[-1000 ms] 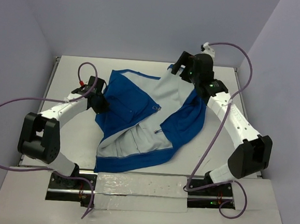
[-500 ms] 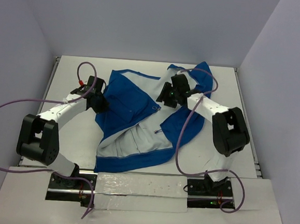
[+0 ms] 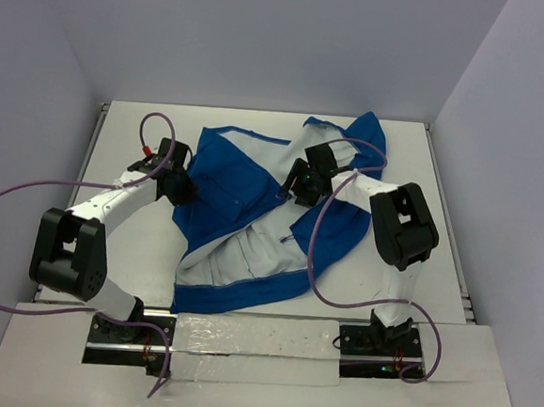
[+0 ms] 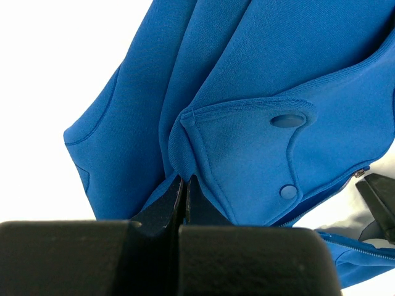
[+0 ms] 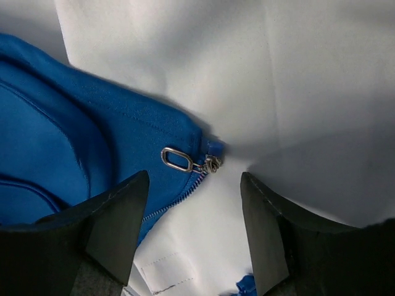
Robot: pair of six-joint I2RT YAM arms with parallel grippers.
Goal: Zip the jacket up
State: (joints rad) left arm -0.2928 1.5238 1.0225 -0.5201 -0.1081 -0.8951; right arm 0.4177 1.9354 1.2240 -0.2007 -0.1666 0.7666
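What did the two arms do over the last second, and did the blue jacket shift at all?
The right pincer swung back from the far corner of the jacket to its middle; open, it now sits over the zipper pull. The jacket's far right flap now lies blue side up. The left pincer stayed shut on the jacket's left side, unmoved.

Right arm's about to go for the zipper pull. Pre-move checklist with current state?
1. right gripper open: ok.
2. zipper pull in the right wrist view, ahead of the open jaws and not yet gripped: ok.
3. left gripper shut on jacket fabric: ok.
4. Front edges brought together: not ok, the jacket lies open with its lining showing.
5. Other zipper side seated in the slider: cannot tell.
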